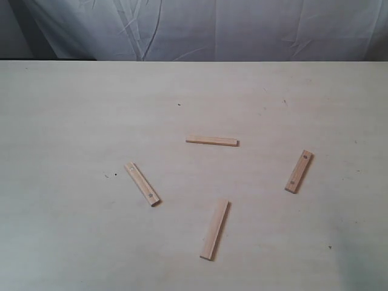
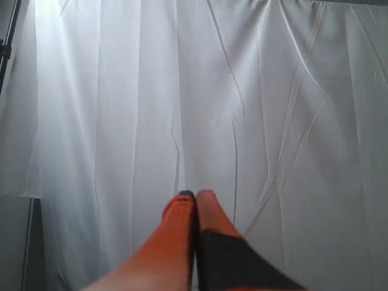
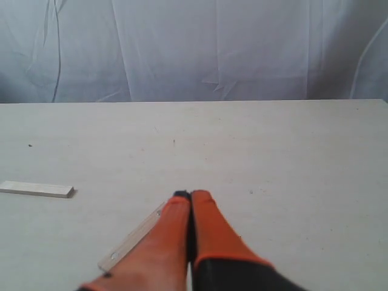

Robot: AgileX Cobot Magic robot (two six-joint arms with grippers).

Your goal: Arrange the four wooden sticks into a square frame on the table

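Four wooden sticks lie apart on the table (image 1: 73, 121): one dotted stick at the left (image 1: 142, 183), one at the back middle (image 1: 211, 140), one dotted stick at the right (image 1: 299, 171), one near the front (image 1: 215, 229). No square frame exists. Neither gripper shows in the exterior view. My left gripper (image 2: 195, 195) is shut, empty, and faces only the white curtain. Shut and empty too, my right gripper (image 3: 191, 195) hovers over the table with a dotted stick (image 3: 133, 237) lying beside and partly under its fingers; another stick (image 3: 36, 189) lies farther off.
A creased white curtain (image 1: 212, 27) hangs behind the table's far edge. A few tiny dark specks (image 1: 179, 104) mark the tabletop.
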